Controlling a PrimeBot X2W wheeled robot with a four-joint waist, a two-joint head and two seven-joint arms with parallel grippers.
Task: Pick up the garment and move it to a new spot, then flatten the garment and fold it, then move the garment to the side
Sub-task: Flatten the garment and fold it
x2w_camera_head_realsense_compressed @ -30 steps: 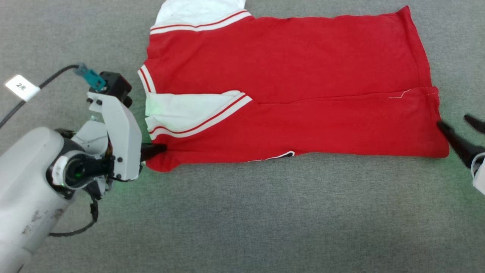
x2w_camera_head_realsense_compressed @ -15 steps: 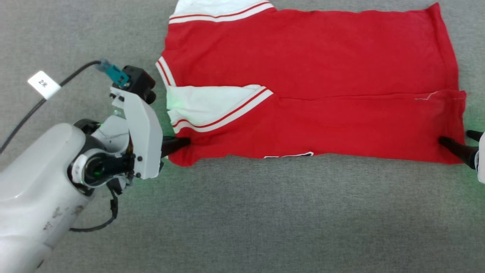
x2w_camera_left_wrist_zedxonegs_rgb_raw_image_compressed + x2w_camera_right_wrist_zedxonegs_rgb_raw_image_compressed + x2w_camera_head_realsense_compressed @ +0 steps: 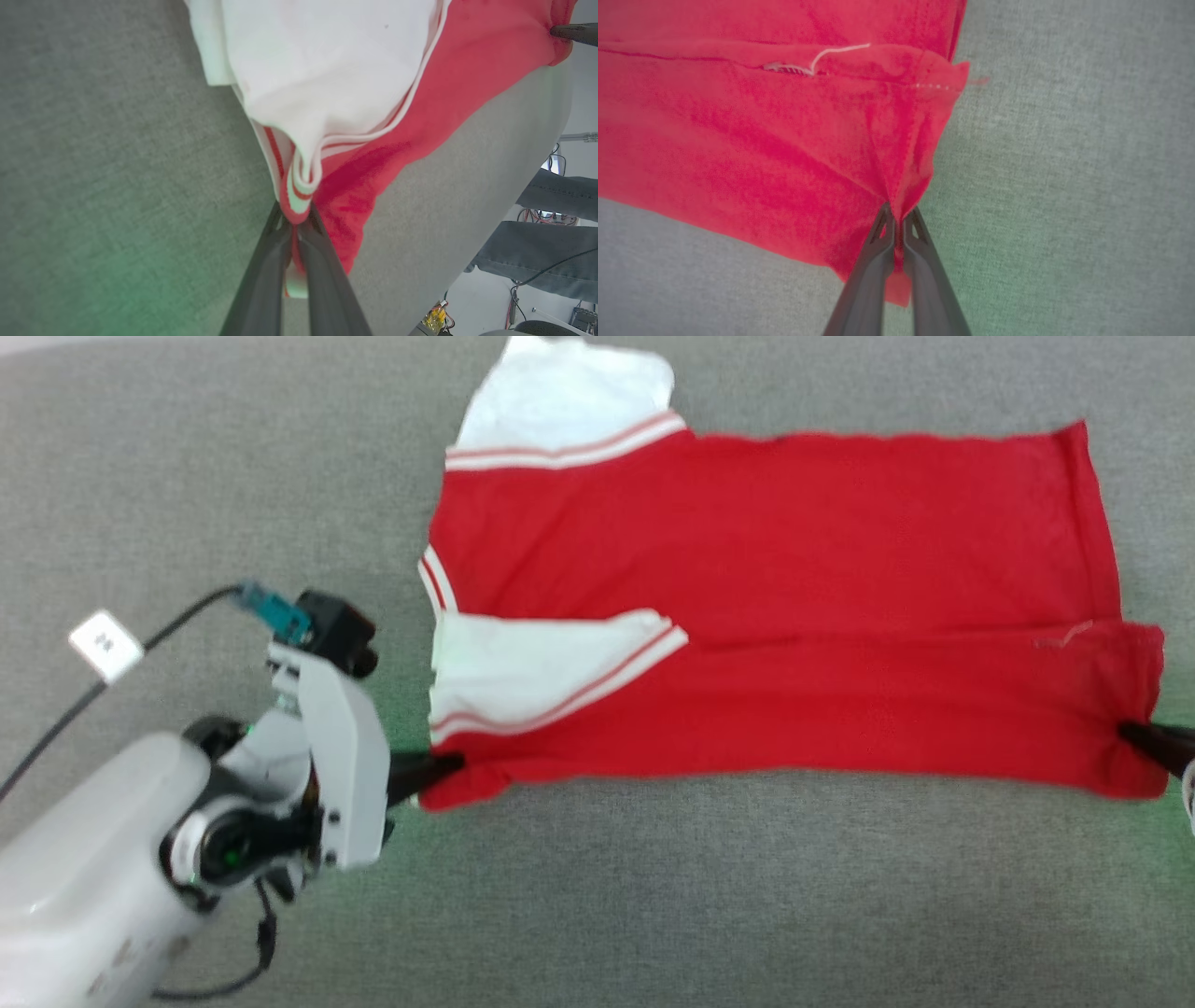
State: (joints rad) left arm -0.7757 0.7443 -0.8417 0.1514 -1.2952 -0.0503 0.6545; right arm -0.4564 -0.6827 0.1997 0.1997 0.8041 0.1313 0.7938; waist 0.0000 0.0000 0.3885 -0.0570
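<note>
Head view, garment (image 3: 766, 616) between left tool (image 3: 451, 763) and right tool (image 3: 1128, 730), corners pinched

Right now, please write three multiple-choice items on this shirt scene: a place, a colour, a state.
1. The left gripper holds the garment at: A its near left corner; B its far sleeve; C its middle.
2. The sleeve folded onto the body is: A black; B white; C blue.
3. The right gripper is: A open; B shut on the garment; C shut on nothing.
Key: A, it pinches the corner below the folded sleeve; B, white with red stripes; B, cloth bunches in its closed jaws.
</note>
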